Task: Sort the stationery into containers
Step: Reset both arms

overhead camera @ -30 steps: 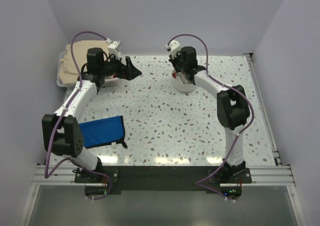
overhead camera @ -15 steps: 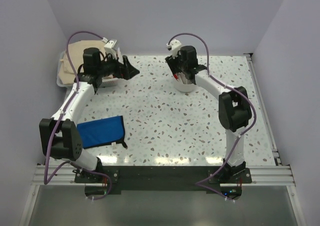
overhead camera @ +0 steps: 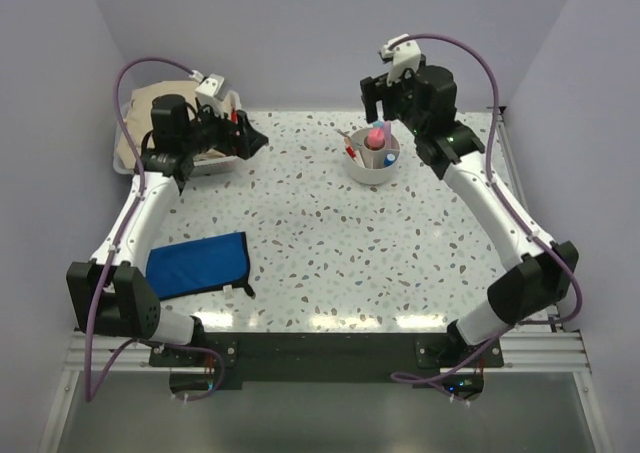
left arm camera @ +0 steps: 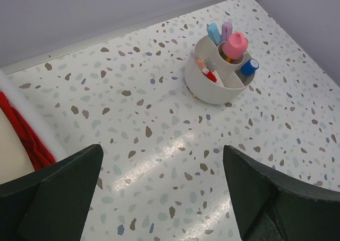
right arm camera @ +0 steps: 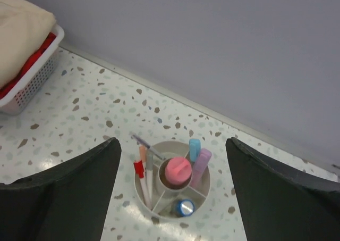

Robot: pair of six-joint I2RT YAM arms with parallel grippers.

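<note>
The round white cup (overhead camera: 372,176) stands at the back middle of the table. It holds stationery: a pink-capped tube (right arm camera: 178,170) upright in its centre well, a blue marker (right arm camera: 195,148) and a purple marker (right arm camera: 201,164), a red-tipped pen (right arm camera: 139,169) with slim pens beside it, and a blue-capped stick (right arm camera: 185,207). My right gripper (overhead camera: 388,101) hangs open above and to the front right of the cup, nothing between its fingers. My left gripper (overhead camera: 254,141) is open and empty too, beside the white bin (overhead camera: 120,163) and pointing across the table toward the cup (left arm camera: 212,89).
The bin at the back left holds a folded beige cloth (overhead camera: 150,108) and something red (left arm camera: 26,134). A flat blue pouch (overhead camera: 198,263) lies near the front left. Walls close in the back and both sides.
My right gripper opened, let go of a slim pen in the cup, and lifted up and back to the right. The left arm drew slightly left.
</note>
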